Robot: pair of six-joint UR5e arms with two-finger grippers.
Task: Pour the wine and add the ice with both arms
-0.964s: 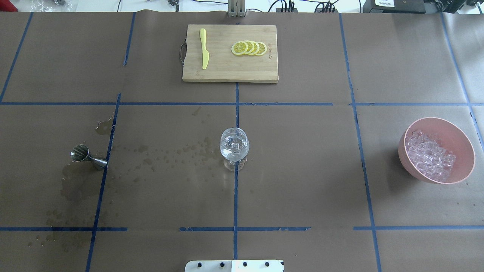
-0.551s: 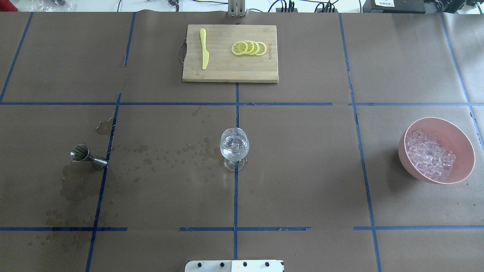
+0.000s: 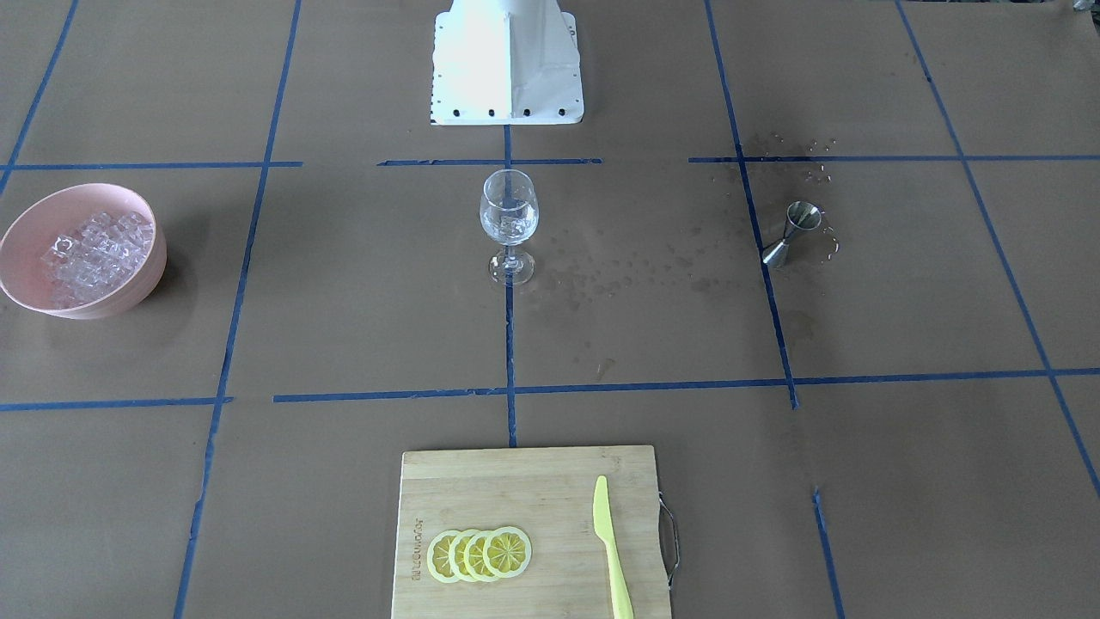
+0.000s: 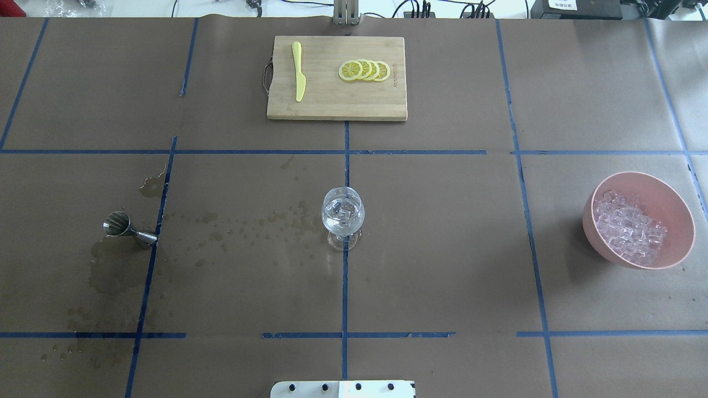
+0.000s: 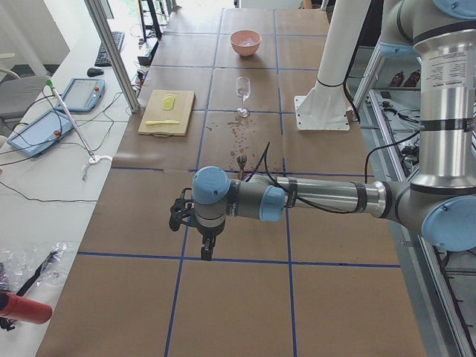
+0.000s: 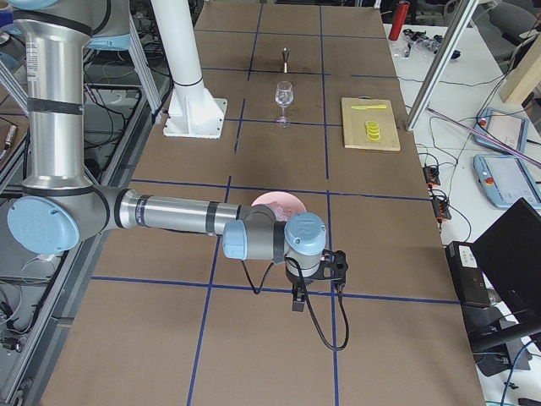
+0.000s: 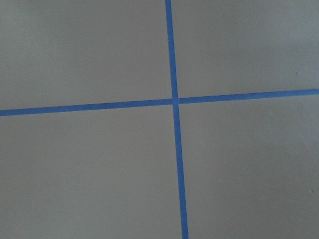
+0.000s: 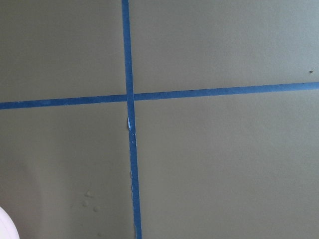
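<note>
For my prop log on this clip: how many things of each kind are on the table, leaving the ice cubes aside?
wine glass: 1
jigger: 1
pink bowl: 1
wooden cutting board: 1
yellow knife: 1
lemon slices: 4
Total: 9, with the ice cubes in the bowl left uncounted.

Overhead: behind base (image 4: 343, 388), forward-down. Front cam faces it, steep; both share glass (image 4: 343, 215) at worktop (image 4: 442, 276) centre. End cams look along worktop past left arm (image 5: 320, 195), right arm (image 6: 169, 213). Wrist cams: close on tape cross (image 7: 174, 101).
</note>
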